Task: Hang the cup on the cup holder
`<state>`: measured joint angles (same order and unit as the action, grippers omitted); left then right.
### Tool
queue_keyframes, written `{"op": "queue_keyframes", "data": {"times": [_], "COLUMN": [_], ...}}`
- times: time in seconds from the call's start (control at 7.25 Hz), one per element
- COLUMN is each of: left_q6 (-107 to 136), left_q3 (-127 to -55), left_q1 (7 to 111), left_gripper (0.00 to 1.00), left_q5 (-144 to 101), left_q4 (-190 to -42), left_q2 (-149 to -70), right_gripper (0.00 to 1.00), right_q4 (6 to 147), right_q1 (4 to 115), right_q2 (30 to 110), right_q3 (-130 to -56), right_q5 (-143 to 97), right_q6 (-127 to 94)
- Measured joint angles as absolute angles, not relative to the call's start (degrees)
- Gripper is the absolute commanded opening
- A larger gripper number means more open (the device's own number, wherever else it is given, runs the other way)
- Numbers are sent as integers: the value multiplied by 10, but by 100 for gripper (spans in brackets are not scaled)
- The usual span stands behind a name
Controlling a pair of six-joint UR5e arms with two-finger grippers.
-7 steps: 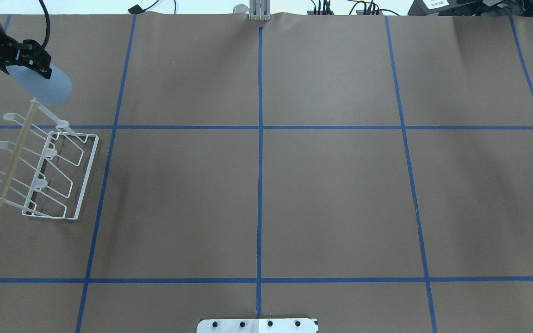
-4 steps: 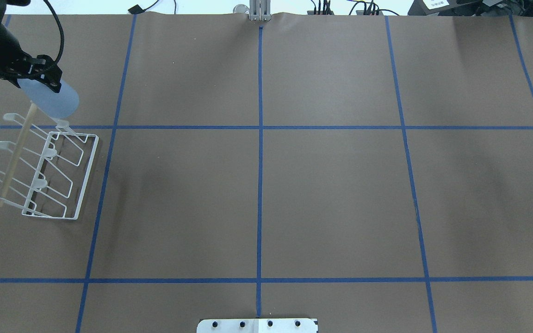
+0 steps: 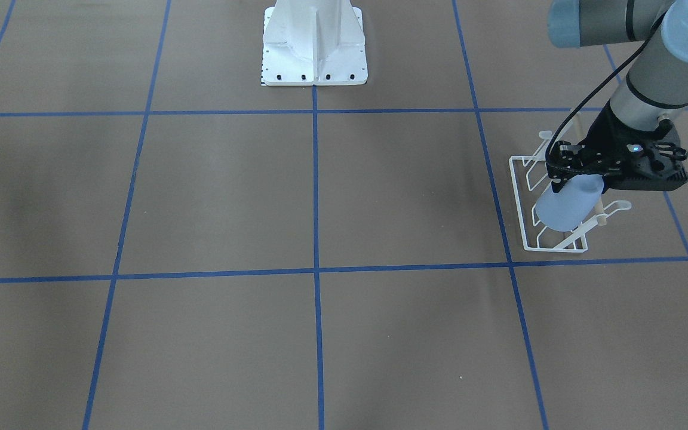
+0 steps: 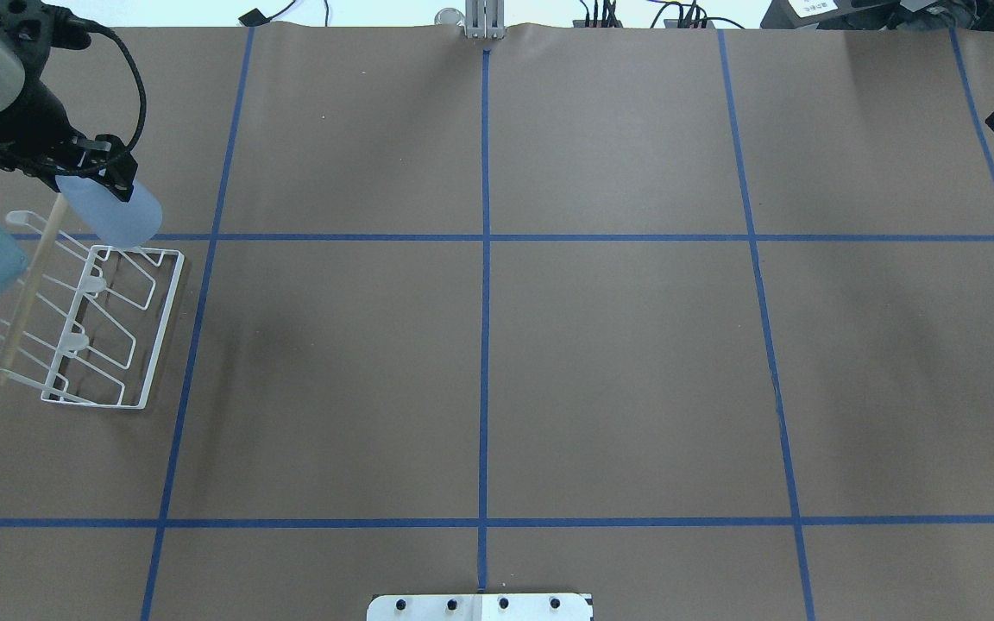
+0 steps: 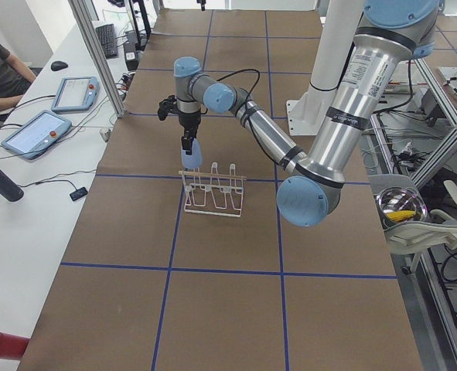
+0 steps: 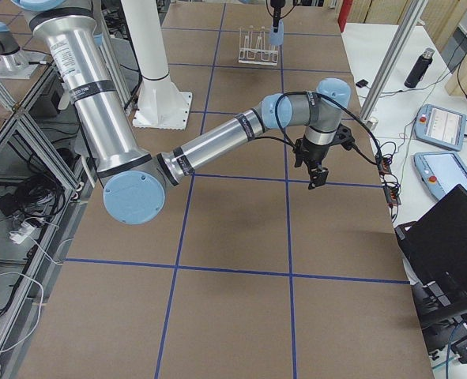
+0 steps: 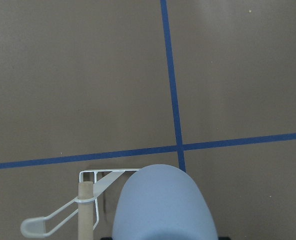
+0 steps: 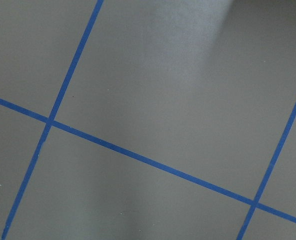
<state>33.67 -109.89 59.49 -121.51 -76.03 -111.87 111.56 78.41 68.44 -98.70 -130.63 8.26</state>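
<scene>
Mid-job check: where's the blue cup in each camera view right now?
Front-facing: cup at right, over the cup holder.
Overhead: cup upper left, at the holder's far end.
Exterior left: cup upper centre-left, above the holder.
Exterior right: cup top centre, small.
Left wrist: cup bottom centre, large.
Right wrist: not in it.
Shared landmark: the white cup holder beside it.

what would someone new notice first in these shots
The pale blue cup, pinched in the left arm's fingers, hangs tilted over the far end of the white wire cup holder near the table's left edge. Around them stretches the brown table, crossed by blue tape lines.
</scene>
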Motion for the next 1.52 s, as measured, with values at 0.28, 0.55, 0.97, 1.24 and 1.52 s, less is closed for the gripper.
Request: {"op": "queue_keyframes", "data": {"times": [0.28, 0.55, 0.97, 1.24, 1.52], "left_q6": [335, 335, 334, 334, 335], "left_q3": [-1100, -1103, -1101, -1099, -1094], "left_q1": [593, 591, 583, 580, 578], "left_gripper": [0, 0, 0, 0, 0], "left_q5": [-1215, -1215, -1216, -1216, -1216], "left_q4": [-753, -745, -745, -748, -749], "left_q2": [-1118, -1118, -1105, -1099, -1098], "right_gripper": [100, 100, 100, 100, 100], "right_q4": [1115, 1115, 1116, 1115, 1115], "right_q1": [782, 782, 782, 783, 784], "right_q2": [684, 682, 680, 679, 679], "right_q3": [-986, -986, -985, -986, -986], "right_q5": [-1309, -1316, -1327, -1329, -1330], "right_q6": [82, 81, 81, 80, 80]}}
